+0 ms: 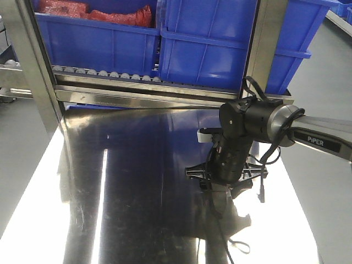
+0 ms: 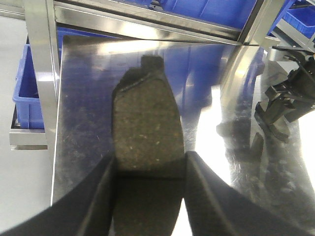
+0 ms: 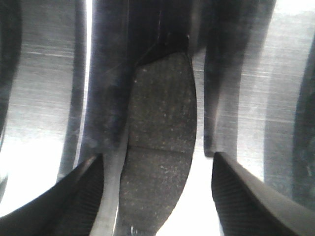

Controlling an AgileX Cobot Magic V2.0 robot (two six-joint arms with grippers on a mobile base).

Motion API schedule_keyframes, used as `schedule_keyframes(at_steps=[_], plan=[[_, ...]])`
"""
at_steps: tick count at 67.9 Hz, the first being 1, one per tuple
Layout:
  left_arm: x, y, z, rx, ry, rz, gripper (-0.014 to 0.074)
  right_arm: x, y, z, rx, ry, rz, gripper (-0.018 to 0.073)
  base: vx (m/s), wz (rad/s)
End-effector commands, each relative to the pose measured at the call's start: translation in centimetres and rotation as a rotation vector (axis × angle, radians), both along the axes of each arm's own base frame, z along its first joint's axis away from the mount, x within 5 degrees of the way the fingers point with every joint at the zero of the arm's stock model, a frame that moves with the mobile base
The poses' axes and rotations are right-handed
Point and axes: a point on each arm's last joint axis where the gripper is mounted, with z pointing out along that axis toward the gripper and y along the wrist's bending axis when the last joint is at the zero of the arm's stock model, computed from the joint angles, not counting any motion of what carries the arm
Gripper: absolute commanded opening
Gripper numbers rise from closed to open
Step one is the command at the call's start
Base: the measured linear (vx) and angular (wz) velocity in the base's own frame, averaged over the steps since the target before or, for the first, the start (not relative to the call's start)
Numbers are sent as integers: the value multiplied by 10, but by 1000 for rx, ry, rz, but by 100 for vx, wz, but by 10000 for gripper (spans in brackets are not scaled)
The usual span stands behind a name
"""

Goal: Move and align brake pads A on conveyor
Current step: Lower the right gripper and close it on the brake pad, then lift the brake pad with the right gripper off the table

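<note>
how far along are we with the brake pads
Done: nothing visible. In hand: the left pincer grips one brake pad by its sides over the steel tabletop; the right pincer, open, straddles a second pad lying on that tabletop without touching it. Left: align both on the conveyor, then any other pads, which are out of view.

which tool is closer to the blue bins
Right. The right tool hangs over the steel table in front of the blue bins; the left tool, shut on a brake pad, sits farther back, seeing the right one ahead of it.
</note>
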Motion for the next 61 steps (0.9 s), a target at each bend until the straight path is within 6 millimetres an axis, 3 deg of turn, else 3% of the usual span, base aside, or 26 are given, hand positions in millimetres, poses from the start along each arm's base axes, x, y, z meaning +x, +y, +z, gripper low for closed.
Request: schedule_keyframes(at_steps=[1, 9, 21, 29, 47, 61], plan=[[2, -1, 14, -28, -97, -8, -6, 6, -1, 25, 29, -94, -4, 428, 0, 0], [2, -1, 14, -28, -97, -8, -6, 8, -1, 25, 34, -112, -3, 337, 0, 0], [2, -1, 14, -28, -97, -8, -6, 8, 0, 25, 36, -114, 5, 93, 0, 0], [2, -1, 14, -28, -97, -8, -6, 8, -1, 25, 29, -116, 20, -17, 0, 0], [2, -1, 14, -28, -97, -8, -6, 8, -4, 29, 0, -136, 47, -12, 0, 0], [2, -1, 14, -28, -97, -8, -6, 2, -8, 65, 21, -239, 91, -8, 0, 0]])
